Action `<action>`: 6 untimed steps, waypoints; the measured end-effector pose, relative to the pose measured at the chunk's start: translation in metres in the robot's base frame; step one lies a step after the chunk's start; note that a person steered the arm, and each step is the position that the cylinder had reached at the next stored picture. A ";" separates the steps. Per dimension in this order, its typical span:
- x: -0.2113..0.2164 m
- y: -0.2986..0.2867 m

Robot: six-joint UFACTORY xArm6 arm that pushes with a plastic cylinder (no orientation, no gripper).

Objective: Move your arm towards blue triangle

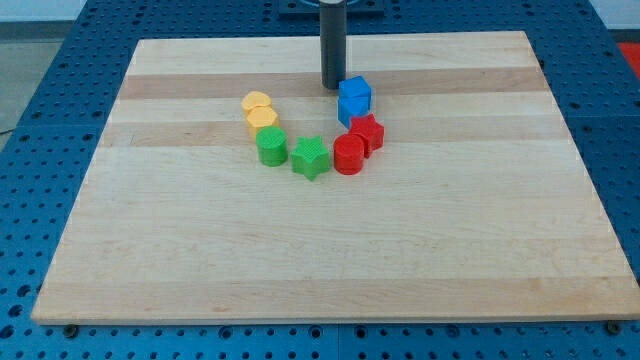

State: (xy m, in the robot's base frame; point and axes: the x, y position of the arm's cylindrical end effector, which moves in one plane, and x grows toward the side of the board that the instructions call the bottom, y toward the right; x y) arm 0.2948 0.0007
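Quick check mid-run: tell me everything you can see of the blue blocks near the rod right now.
The blue blocks look like matte plastic; two seem stacked front to back, a cube at the view's top and a lower piece whose shape I cannot confirm as a triangle. They stand upright on the wooden board, at the top right of the block arc. My tip sits just to their left, nearly touching. The red star lies right below, apparently in contact.

No text, label, brand, number or sign can be read anywhere in the camera view. The coloured blocks and the tabletop (330,250) bear no readable markings.
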 end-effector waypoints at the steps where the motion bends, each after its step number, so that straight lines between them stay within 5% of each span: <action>1: 0.000 0.000; 4: 0.018 -0.063; 6: 0.053 -0.039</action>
